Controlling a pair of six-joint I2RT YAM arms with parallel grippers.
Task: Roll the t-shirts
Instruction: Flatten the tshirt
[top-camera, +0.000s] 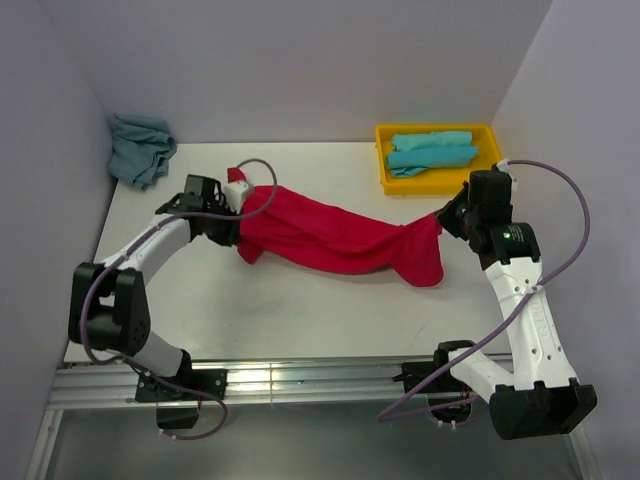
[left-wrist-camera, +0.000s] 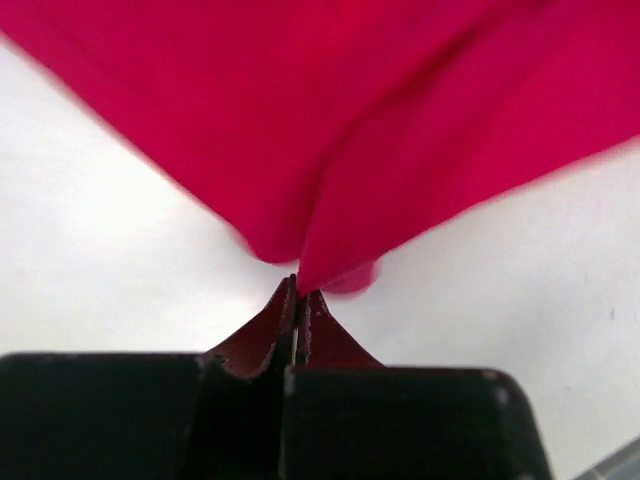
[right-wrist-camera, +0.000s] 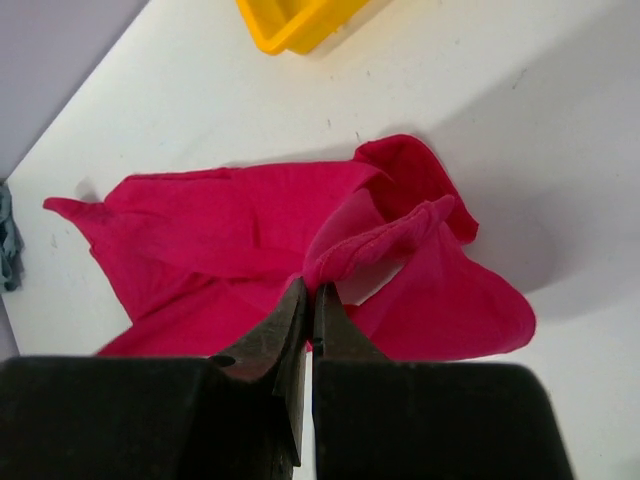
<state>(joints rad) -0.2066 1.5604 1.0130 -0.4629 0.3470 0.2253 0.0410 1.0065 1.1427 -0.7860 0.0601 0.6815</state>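
Note:
A bright red t-shirt (top-camera: 330, 240) lies bunched between my two grippers on the middle of the table. My left gripper (top-camera: 243, 203) is shut on its left end; in the left wrist view the red cloth (left-wrist-camera: 330, 130) runs up out of the pinched tips (left-wrist-camera: 300, 290). My right gripper (top-camera: 447, 217) is shut on a hemmed fold at the right end (right-wrist-camera: 380, 240), with the rest of the shirt (right-wrist-camera: 220, 230) spread below it. A turquoise t-shirt (top-camera: 140, 148) lies crumpled at the far left corner. More turquoise t-shirts (top-camera: 432, 152) lie in the tray.
A yellow plastic tray (top-camera: 385, 175) stands at the back right of the table, its corner also seen in the right wrist view (right-wrist-camera: 290, 25). Pale walls close the table on the left, back and right. A metal rail (top-camera: 300, 385) runs along the near edge.

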